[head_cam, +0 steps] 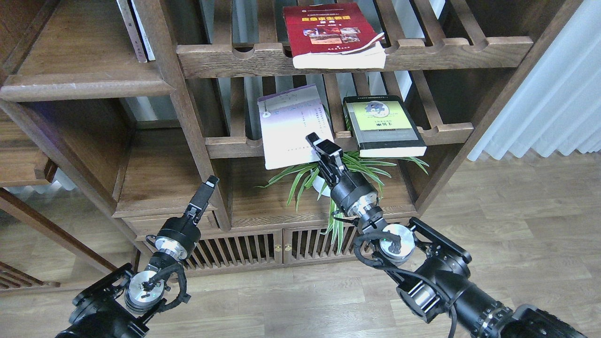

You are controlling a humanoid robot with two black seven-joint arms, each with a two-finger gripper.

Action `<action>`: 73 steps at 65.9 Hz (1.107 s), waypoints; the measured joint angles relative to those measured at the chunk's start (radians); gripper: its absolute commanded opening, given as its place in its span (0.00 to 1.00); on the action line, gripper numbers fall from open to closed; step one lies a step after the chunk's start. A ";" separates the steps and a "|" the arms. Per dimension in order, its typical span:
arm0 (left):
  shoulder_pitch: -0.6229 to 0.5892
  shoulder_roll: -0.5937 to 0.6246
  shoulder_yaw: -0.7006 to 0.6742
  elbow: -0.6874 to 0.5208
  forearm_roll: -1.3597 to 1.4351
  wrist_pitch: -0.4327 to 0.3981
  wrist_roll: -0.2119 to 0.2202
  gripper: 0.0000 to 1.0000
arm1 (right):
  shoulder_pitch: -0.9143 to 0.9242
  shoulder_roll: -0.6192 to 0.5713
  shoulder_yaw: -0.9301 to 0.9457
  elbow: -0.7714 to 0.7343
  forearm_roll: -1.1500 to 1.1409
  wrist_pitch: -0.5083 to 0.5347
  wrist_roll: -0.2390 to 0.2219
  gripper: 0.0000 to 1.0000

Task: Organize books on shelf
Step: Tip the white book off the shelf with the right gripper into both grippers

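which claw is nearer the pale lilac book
Right. The right claw is at the near right corner of the pale lilac book, which is tilted up. The left claw is well below and left of it, by the cabinet post.

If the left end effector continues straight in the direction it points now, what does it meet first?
Probably the dark wooden upright post of the bookcase, just above the left end effector; depth is unclear, so it might pass beside it.
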 measured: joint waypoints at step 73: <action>0.090 0.204 0.162 -0.420 -0.297 0.000 0.353 0.84 | -0.178 -0.107 -0.100 0.135 -0.031 0.020 -0.201 0.05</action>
